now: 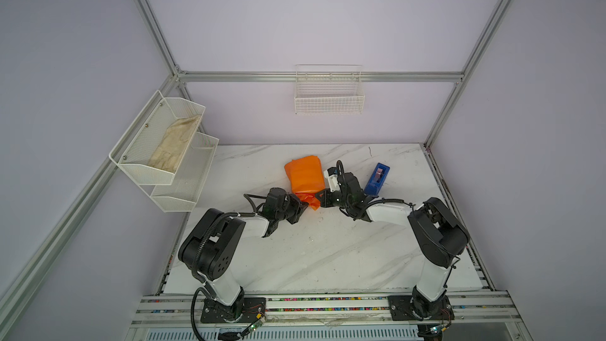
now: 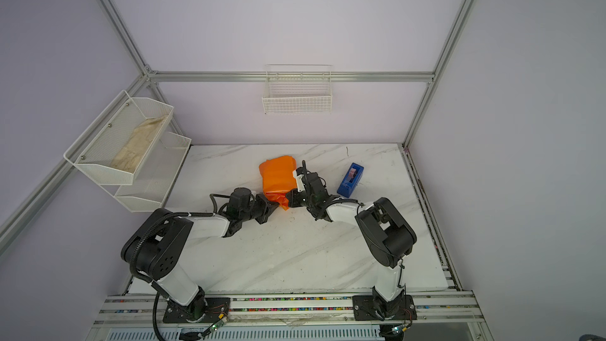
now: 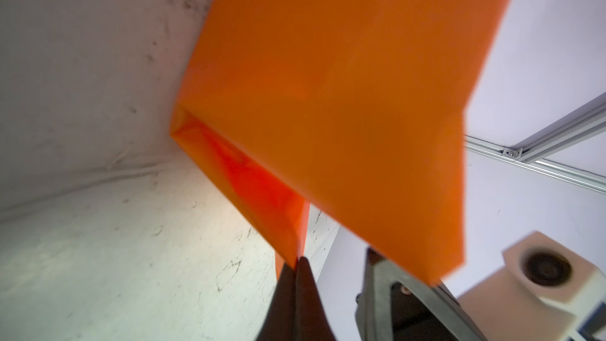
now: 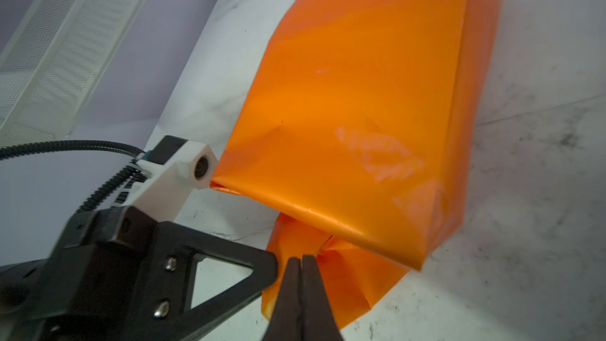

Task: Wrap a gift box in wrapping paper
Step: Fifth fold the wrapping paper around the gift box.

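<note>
Here, nearest me, I see my right gripper shut and empty and my left gripper (image 3: pixel 296 262) pinched tight on the loose near flap of the orange wrapping paper (image 1: pixel 305 175), which lies folded into a boxy bundle mid-table (image 1: pixel 328 251), with the blue tape dispenser (image 1: pixel 377 178) to its right.

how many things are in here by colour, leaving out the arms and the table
orange: 1, the wrapping paper
blue: 1, the tape dispenser
beige: 1, the cloth
white: 2, the mesh rack and the wire basket
total: 5
</note>
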